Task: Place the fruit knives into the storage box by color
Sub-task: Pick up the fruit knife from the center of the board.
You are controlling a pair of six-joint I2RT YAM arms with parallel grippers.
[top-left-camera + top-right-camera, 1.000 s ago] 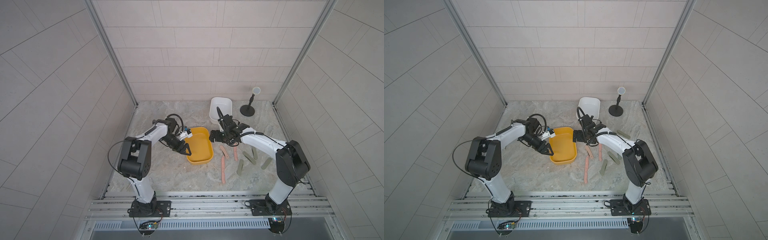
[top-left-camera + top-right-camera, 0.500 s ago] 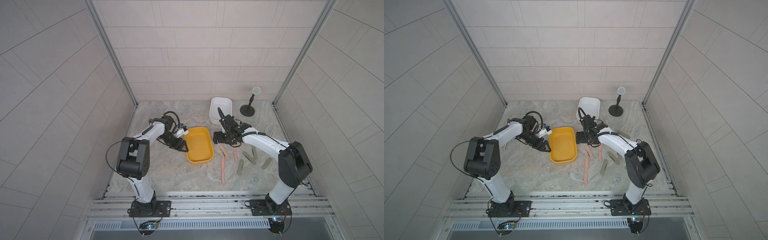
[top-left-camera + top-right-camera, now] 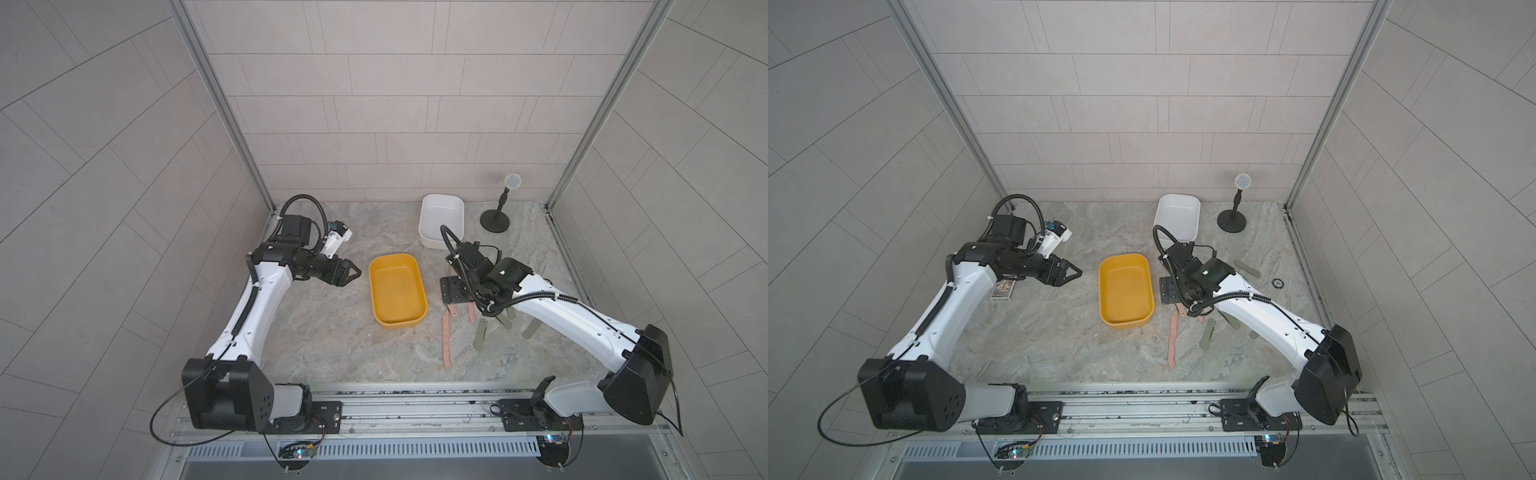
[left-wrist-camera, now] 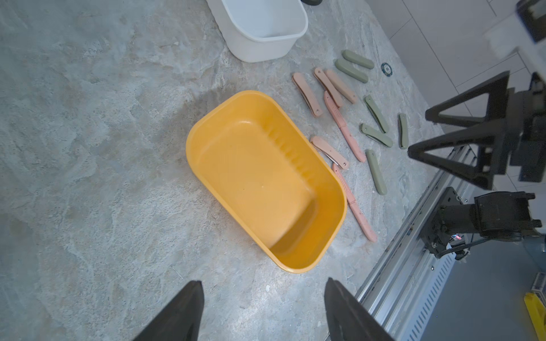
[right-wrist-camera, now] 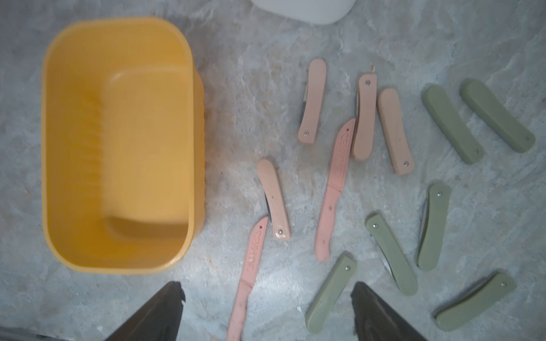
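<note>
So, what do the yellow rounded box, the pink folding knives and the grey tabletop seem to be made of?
The yellow rounded box looks like matte moulded plastic: even colour, soft ribs inside. The pink folding knives seem to have matte plastic handles, with metal rivets and a thin grey blade edge. The grey tabletop looks like veined stone, perhaps only printed.

Fruit knives [image 5: 336, 183] lie flat, scattered — pink ones nearer the yellow storage box [image 5: 118, 265], grey-green farther.

White arms [image 3: 259, 307], black joints [image 3: 226, 395], cables [image 3: 536, 296]
</note>
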